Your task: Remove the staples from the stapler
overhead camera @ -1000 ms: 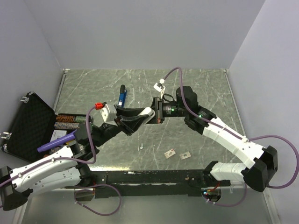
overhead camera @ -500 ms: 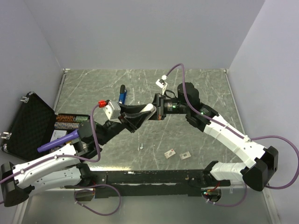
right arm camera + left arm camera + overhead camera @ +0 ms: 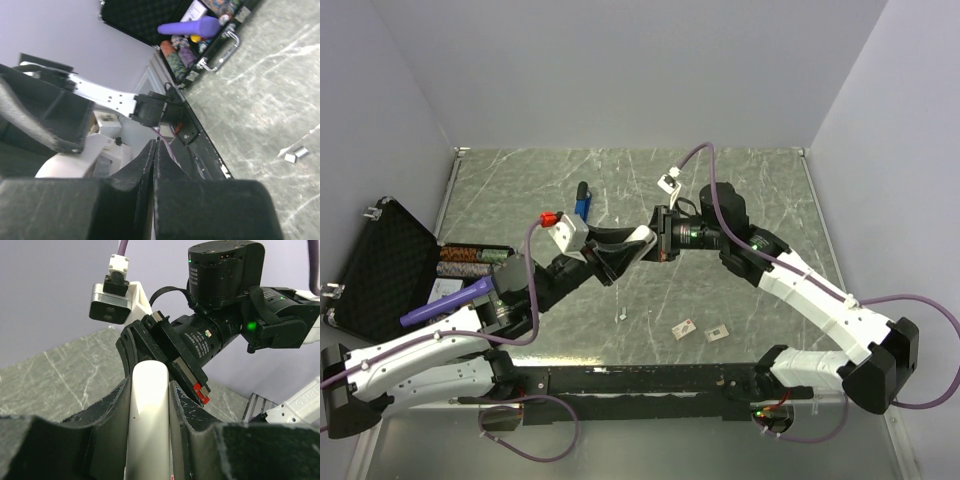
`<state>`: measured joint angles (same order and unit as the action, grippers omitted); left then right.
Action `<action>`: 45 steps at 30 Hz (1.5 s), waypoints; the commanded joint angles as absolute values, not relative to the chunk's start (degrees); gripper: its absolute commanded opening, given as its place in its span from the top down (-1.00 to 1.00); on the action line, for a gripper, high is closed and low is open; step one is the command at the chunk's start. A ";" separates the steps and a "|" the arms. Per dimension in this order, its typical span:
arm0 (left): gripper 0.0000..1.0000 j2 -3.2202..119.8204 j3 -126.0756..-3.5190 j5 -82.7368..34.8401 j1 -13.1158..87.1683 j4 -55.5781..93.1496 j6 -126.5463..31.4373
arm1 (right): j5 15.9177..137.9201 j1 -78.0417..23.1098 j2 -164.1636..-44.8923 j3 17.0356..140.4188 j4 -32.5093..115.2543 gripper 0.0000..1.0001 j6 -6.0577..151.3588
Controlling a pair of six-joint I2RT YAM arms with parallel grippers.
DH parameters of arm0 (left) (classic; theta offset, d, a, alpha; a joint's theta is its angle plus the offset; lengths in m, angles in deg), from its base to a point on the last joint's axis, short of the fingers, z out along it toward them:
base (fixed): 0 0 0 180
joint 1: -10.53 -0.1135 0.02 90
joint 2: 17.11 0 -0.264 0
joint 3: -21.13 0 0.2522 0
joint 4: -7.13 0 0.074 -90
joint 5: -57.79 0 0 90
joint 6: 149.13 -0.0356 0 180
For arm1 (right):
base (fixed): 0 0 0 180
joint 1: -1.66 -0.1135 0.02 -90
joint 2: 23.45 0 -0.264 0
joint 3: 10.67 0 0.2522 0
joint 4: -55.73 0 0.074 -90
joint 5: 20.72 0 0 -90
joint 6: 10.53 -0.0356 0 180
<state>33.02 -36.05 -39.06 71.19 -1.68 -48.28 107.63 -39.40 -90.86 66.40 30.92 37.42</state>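
Clamping a white rounded oblong bar (image 3: 148, 432) tightly, the left gripper (image 3: 149, 386) meets the right gripper (image 3: 155, 152), whose fingers press together on nothing visible. Past the left gripper lies the small bright blue tool (image 3: 582, 206). The tiny silvery staples strip (image 3: 622, 316) lies below both, apart.

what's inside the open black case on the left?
A purple tapered piece and patterned rolls lie in the black case. The left arm covers part of it; the rest is hidden.
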 commanded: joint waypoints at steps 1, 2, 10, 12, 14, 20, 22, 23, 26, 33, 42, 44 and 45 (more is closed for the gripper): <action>0.99 36.86 -37.54 -47.40 71.17 7.70 -48.50 | 110.95 -41.85 -86.64 64.98 33.18 1.00 39.91; 0.99 36.77 -37.98 -48.46 71.17 7.79 -48.59 | 110.50 -41.50 -86.21 64.36 32.74 1.00 40.35; 0.99 40.10 -43.51 -55.58 71.08 8.76 -50.96 | 105.85 -38.60 -81.99 57.15 29.58 1.00 42.55; 0.99 41.95 -44.83 -57.16 71.08 8.94 -51.75 | 103.57 -37.19 -80.41 55.05 28.53 1.00 42.99; 0.99 44.40 -46.50 -59.27 71.00 8.85 -52.98 | 97.88 -36.49 -78.30 53.81 25.55 1.00 43.60; 0.99 51.88 -51.69 -61.22 69.16 10.35 -53.60 | 82.92 -34.47 -72.67 51.70 17.90 1.00 44.48; 0.99 53.03 -52.04 -59.73 67.05 9.90 -52.90 | 80.80 -33.68 -71.18 51.08 16.22 1.00 44.57; 0.99 53.55 -51.96 -59.20 66.00 9.56 -52.55 | 80.18 -33.50 -70.48 50.65 16.22 1.00 44.75; 0.99 54.26 -51.43 -58.50 63.54 8.59 -52.37 | 78.60 -32.88 -70.20 50.73 15.25 1.00 44.83; 0.99 54.70 -51.08 -56.38 60.71 10.87 -49.21 | 80.53 -32.88 -72.57 50.38 17.00 1.00 45.45; 0.64 53.48 -50.38 -60.15 60.19 22.45 -39.20 | 82.11 -32.88 -75.39 50.20 18.76 0.74 46.07; 0.43 52.16 -48.80 -61.56 59.75 25.88 -34.55 | 81.94 -32.88 -75.74 50.20 18.76 0.54 46.15; 0.37 51.46 -48.01 -62.17 59.48 27.81 -32.18 | 81.93 -32.88 -75.83 50.12 18.85 0.44 46.24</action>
